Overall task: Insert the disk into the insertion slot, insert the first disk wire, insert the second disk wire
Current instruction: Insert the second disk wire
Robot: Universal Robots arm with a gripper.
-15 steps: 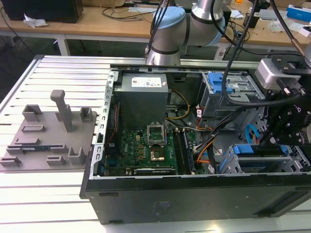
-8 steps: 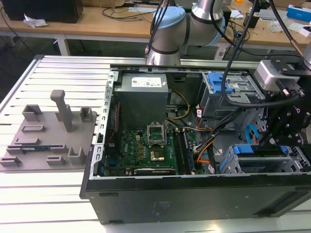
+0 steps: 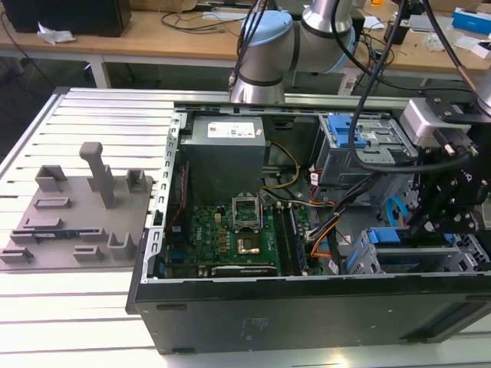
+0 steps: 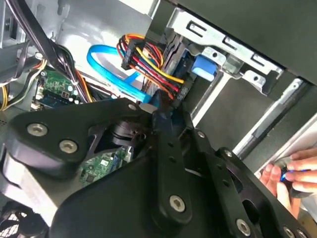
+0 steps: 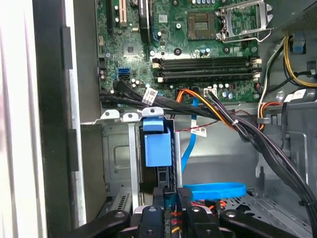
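Second wrist view: the pincer (image 4: 161, 111) is down at the back of the seated disk, right at the wire plugs.

Its two black fingers stand part open over something small and dark at the tip, not yet closed together, though whether that is a plug cannot be told. Just past the tip sits the orange-red-black wire bundle (image 4: 148, 62), and beside it the second disk wire (image 4: 106, 69) loops away, flat and light blue. In the first wrist view the disk (image 5: 157, 144) shows its blue carrier end, seated in the insertion slot (image 5: 116, 153); its long axis runs straight away from the pincer toward the motherboard (image 5: 198, 44). In the exterior view all this sits at the near right corner of the computer case (image 3: 230, 307). A person's hand (image 4: 292, 176) rests by the case's edge.
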